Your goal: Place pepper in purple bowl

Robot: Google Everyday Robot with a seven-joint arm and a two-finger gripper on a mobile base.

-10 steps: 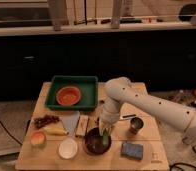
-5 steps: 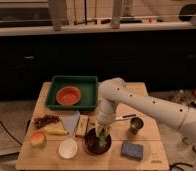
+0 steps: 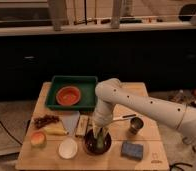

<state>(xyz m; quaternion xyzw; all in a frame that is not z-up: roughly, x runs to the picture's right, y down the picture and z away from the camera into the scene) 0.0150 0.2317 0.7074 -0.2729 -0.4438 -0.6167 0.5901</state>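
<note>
The jaws of the gripper (image 3: pixel 99 136) pinch the pepper (image 3: pixel 100 142), a slim green one held nearly upright, its lower end down inside the purple bowl (image 3: pixel 88 148). That bowl is round and dark and sits close to the near edge of the desk, about midway along it. I see the gripper right over the bowl, hanging from a smooth white arm (image 3: pixel 141 102) that reaches in from past the right edge.

The desk (image 3: pixel 141 160) is a pale wooden top with a matte grain, on a grey floor. Behind it runs a long dark cabinet front under a light counter.

Toward the far-left corner lies a rectangular green tray (image 3: pixel 53 92), plastic-looking, with a round orange bowl (image 3: pixel 68 95) in it. Along the left edge I make out a dark red cluster (image 3: pixel 46 120), a yellow banana-like piece (image 3: pixel 56 131) and a round orange-green fruit (image 3: pixel 38 139). A small white bowl (image 3: pixel 68 148) stands just left of the purple one. A shiny metal cup (image 3: pixel 136 125) stands right of the gripper, and a blue sponge (image 3: pixel 131 149) lies near the near-right corner.
</note>
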